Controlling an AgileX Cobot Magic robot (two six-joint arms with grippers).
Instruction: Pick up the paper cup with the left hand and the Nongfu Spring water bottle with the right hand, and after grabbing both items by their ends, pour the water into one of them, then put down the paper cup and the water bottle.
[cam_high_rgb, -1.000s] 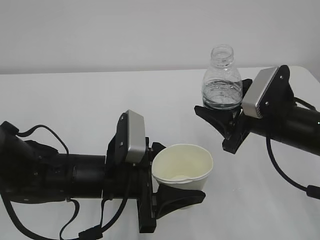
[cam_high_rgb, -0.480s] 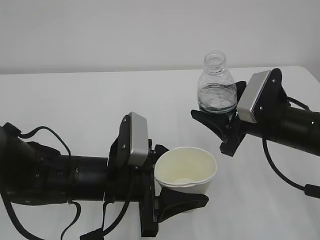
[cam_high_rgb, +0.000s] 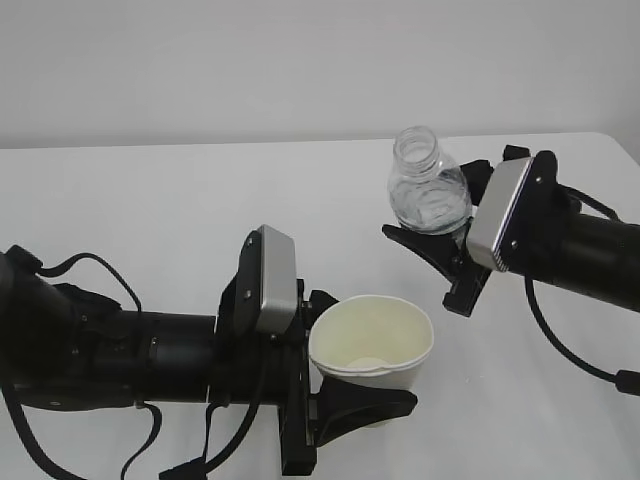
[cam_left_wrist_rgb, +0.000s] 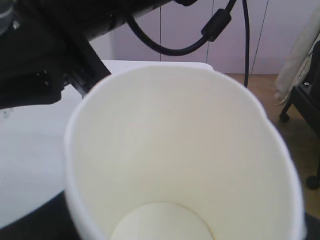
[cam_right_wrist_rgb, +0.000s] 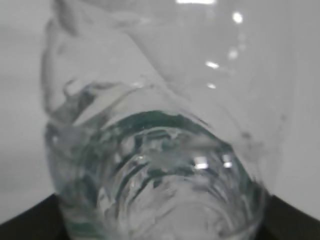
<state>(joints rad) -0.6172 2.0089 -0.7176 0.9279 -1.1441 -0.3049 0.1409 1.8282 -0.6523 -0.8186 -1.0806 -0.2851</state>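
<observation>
Both picked up: left hand (cam_high_rgb: 355, 385) grasps the empty white paper cup (cam_high_rgb: 371, 342) at lower centre; right hand (cam_high_rgb: 440, 245) grasps the clear ribbed plastic bottle (cam_high_rgb: 427, 194), tilted cupward. Pouring and setting down remain.

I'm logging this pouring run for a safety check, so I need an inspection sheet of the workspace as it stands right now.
Surface: plain white table, no spills seen.
Job's things: small white tapered paper cup held upright, mouth open, inside looks dry; clear ribbed plastic water bottle, capless, tipped slightly toward the cup, neck above and behind the cup's rim; a little water sits low in the bottle.
Clutter: nothing seen.
Grippers: left gripper has its jaws closed on the cup's base; right gripper has its jaws closed on the bottle's lower end.
Cables: black cables loop off both arms, clear of cup and bottle.
Surroundings: blank pale wall; the left wrist view shows wooden floor beyond the table.
</observation>
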